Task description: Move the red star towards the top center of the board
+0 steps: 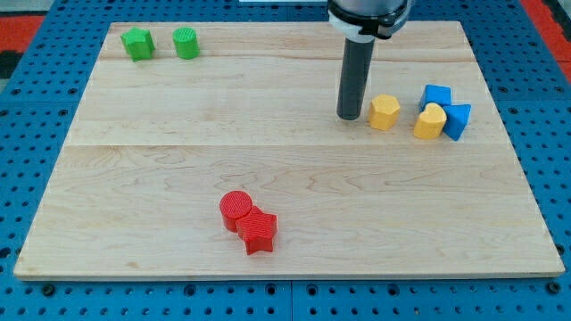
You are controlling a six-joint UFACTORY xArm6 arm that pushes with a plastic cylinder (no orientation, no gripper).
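Observation:
The red star (259, 230) lies near the view's bottom, left of centre, touching a red cylinder (235, 209) just up and left of it. My tip (349, 116) rests on the board at the view's upper right, just left of a yellow hexagon block (384, 112). The tip is far up and right of the red star, with bare wood between them.
A yellow block (429, 122) and two blue blocks (436, 95) (458, 120) cluster right of the hexagon. A green star (137, 43) and a green cylinder (186, 43) sit at the top left. The wooden board's (285, 169) edges border a blue pegboard.

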